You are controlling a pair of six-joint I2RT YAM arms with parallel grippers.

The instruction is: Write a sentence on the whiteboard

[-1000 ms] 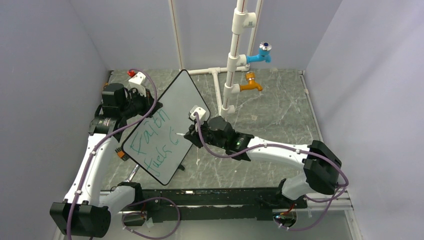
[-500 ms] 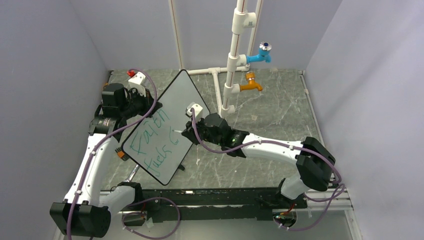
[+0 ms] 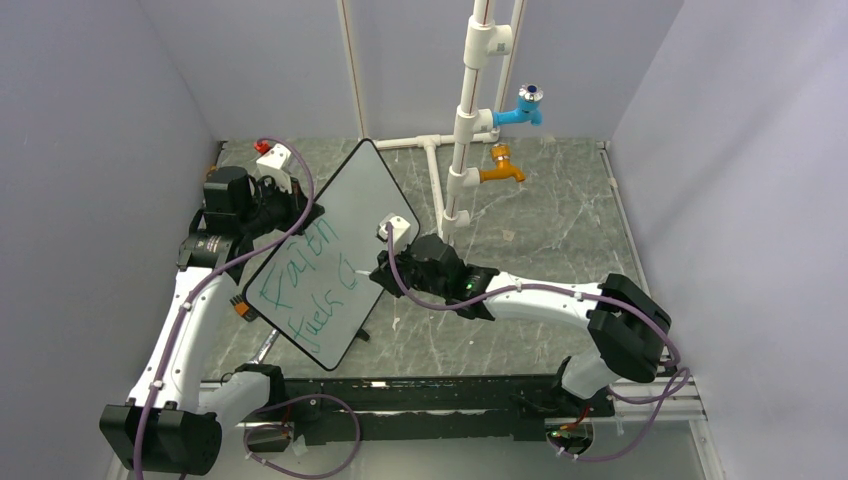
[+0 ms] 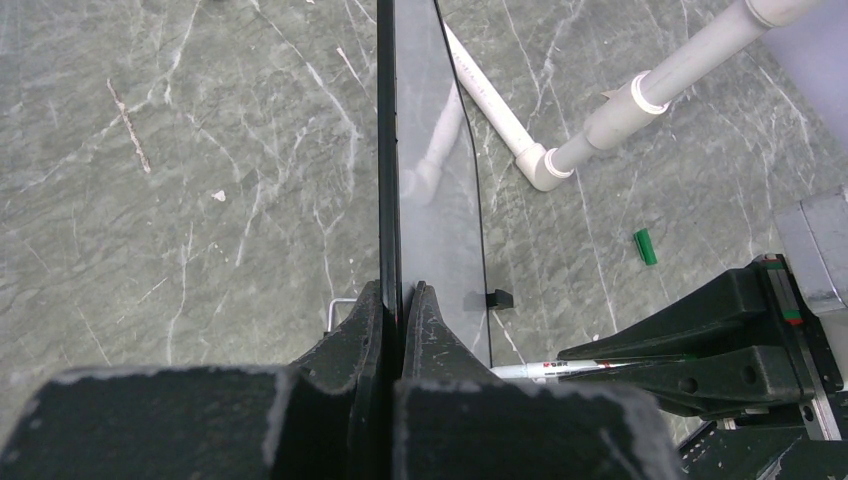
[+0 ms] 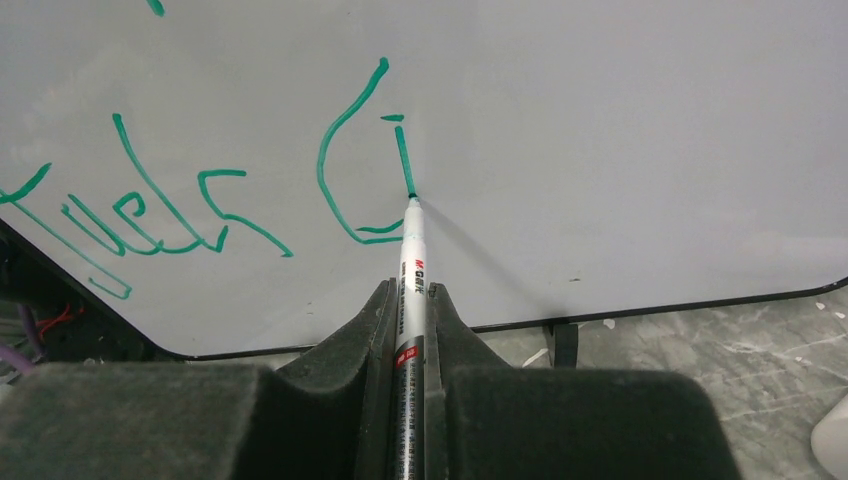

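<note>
Here, the left claw [image 4: 402, 296] grips the whiteboard [image 4: 432, 180] edge, the right claw [image 5: 412, 293] grips a marker [image 5: 413, 248] touching the sentence [image 3: 303, 282].

right gripper [image 5: 411, 292] pulls back a touch, its thin white marker [image 5: 412, 240] dragging down the flat white black-rimmed whiteboard [image 5: 600, 120], and a fresh short green stroke [image 5: 403, 160] now sits beside the curved green c [image 5: 321, 165].

One whiteboard [image 3: 345, 205], two lines of green writing [image 3: 298, 270], one marker [image 5: 411, 290], one small green cap [image 4: 645, 247], two robot arms, left arm [image 3: 185, 320] and right arm [image 3: 540, 295], two taps, one blue tap [image 3: 522, 108] and one orange tap [image 3: 500, 172], one white pipe stand [image 3: 465, 120], one grey marbled table [image 3: 560, 230]
</note>
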